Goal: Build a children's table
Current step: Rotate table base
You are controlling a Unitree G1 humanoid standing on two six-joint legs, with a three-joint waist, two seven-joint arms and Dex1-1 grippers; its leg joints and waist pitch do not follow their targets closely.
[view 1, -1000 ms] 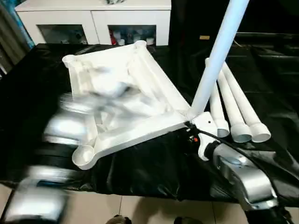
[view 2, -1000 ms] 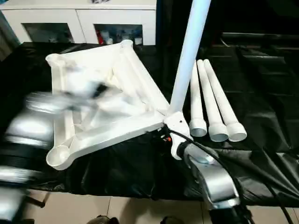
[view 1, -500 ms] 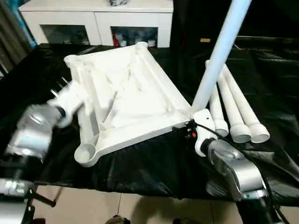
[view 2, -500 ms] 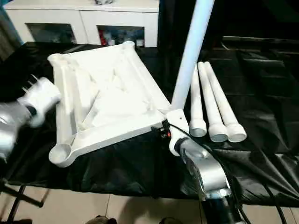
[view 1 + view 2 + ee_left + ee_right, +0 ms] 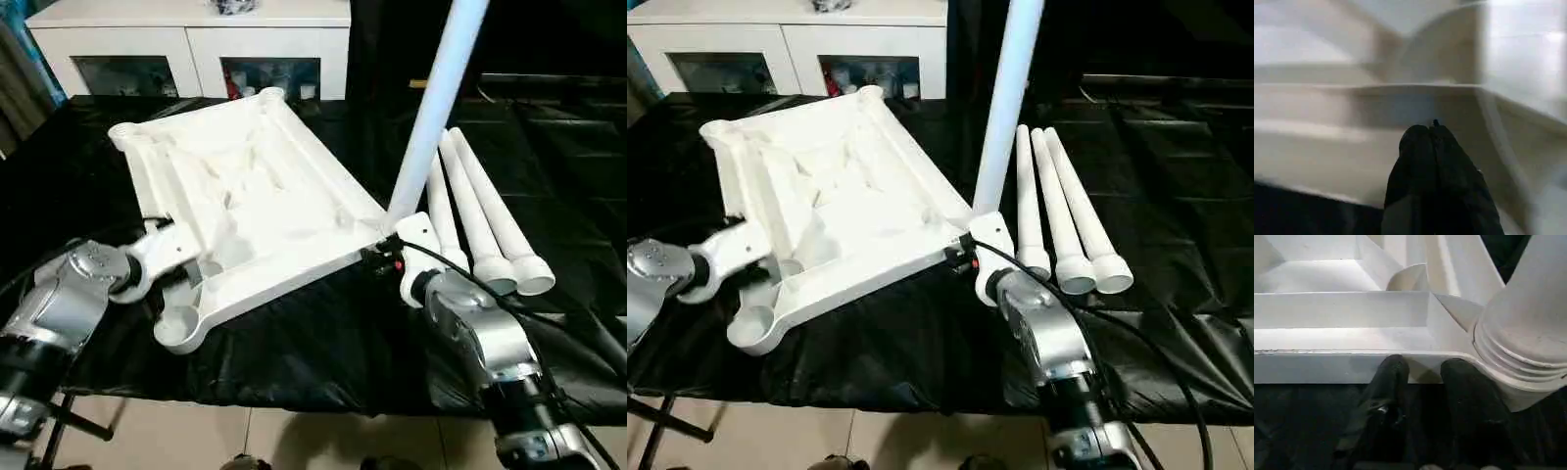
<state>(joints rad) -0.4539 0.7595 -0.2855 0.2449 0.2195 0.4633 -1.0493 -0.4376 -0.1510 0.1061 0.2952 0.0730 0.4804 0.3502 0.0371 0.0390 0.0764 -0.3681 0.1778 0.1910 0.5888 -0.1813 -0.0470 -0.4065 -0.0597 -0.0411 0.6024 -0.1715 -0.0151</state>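
Observation:
The children's table top lies upside down on black cloth, ribbed underside up. One white leg stands upright in its near right corner socket. Three more legs lie side by side to the right. My left gripper is shut, its tips pressed against the top's left rim wall close to the near left corner socket. My right gripper is at the near right corner, just below the rim. Its fingers stand a little apart with only dark cloth between them.
A black cloth covers the work surface and hangs over its front edge above a tiled floor. A white cabinet with glass doors stands behind the table top. A black cable runs along my right forearm.
My left arm has come down and now rests against the top's left rim. My right arm has stayed at the near right corner. The camera has shifted a little.

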